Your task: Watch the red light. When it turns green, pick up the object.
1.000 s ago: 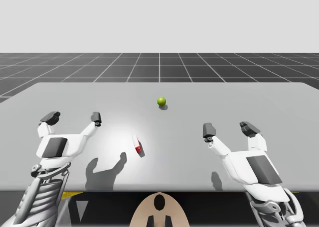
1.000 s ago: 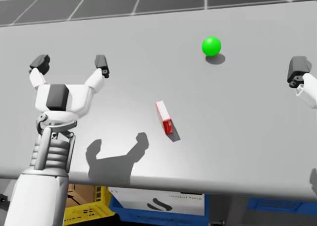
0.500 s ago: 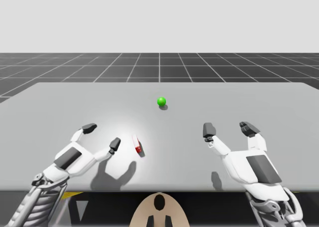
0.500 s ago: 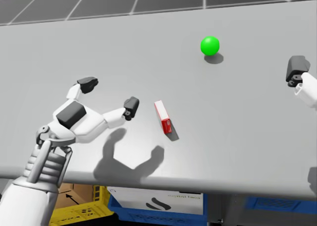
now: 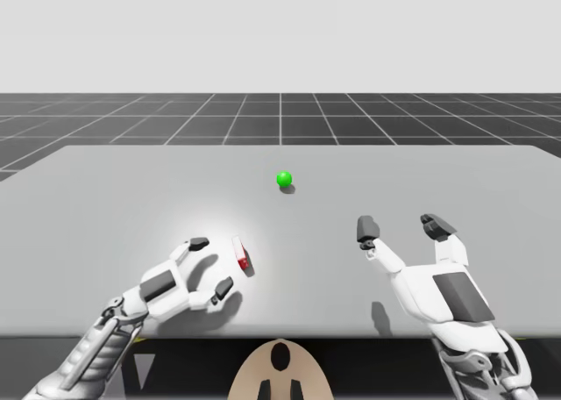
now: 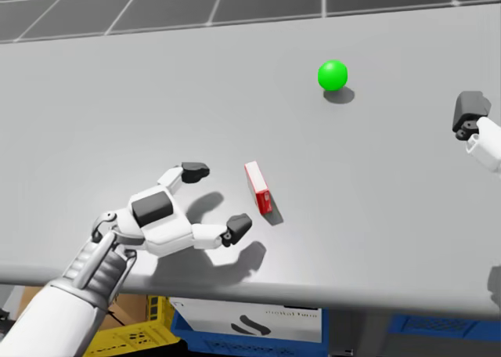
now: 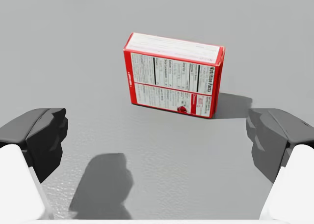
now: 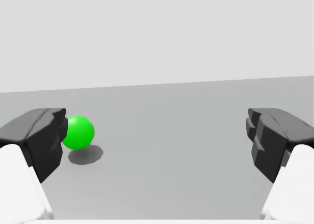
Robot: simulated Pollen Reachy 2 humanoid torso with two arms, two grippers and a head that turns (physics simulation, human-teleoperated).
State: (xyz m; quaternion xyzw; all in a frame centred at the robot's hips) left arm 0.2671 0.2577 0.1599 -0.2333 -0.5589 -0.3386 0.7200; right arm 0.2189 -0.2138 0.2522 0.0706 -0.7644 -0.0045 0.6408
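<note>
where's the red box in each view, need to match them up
High view: red box beside my left gripper, nearer me than the green ball.
Head view: red box beside the left gripper, green ball beyond it.
Left wrist view: red box upright, ahead of the open jaws.
Shared landmark: the left gripper, close by the box.

Matt grey table [image 5: 105, 181], faintly grainy up close, with one soft sheen left of its middle. The red box [image 7: 174, 75] looks like smooth printed cardboard. The green ball [image 6: 333, 74] is smooth and evenly bright. Left gripper [image 7: 157, 133] and right gripper [image 8: 157, 135] have smooth white plastic-looking shells and dark matt fingers [image 7: 41, 135]
</note>
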